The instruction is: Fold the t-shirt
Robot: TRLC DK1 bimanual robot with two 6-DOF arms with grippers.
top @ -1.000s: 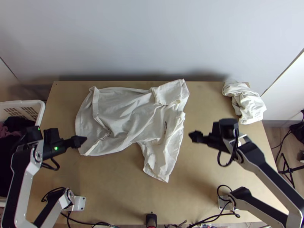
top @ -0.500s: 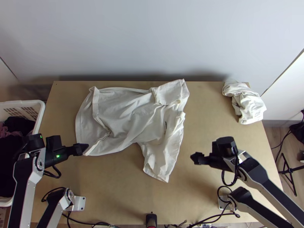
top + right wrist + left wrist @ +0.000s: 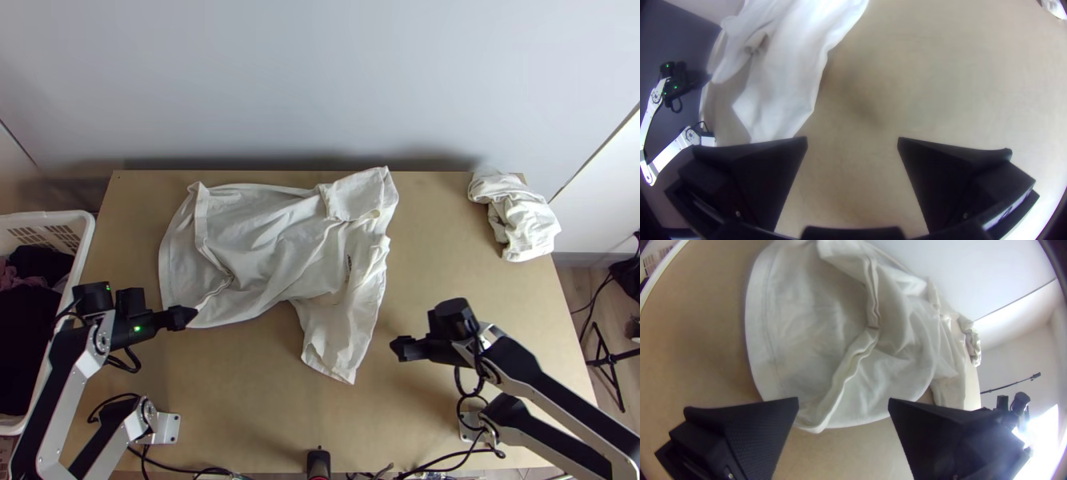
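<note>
The left gripper (image 3: pixel 192 315) has its fingers (image 3: pixel 758 429) spread wide with nothing pinched between them, right at the near corner of the t-shirt's hem (image 3: pixel 190 322); whether it touches the cloth I cannot tell. From there the white t-shirt (image 3: pixel 272 232) runs off to the gripper's right and away toward the far side of the bench (image 3: pixel 240 392), laid out flat but rumpled — creases cross its body, and near the hem one layer is drawn back so that the layer under it shows. The right gripper (image 3: pixel 396 349) is parted as well and empty, over bare bench, pointing toward the t-shirt from the right. Just to its left lies the near sleeve (image 3: pixel 336 344), slanting toward the bench's near edge; the far sleeve (image 3: pixel 360 196) is well beyond the gripper, by the far edge. A bunched white cloth (image 3: pixel 518 218) sits well apart from the right gripper, farther right and beyond it — on the far corner. To the left of the left gripper stands a white basket (image 3: pixel 85 232) with dark clothes (image 3: pixel 32 320) inside.
</note>
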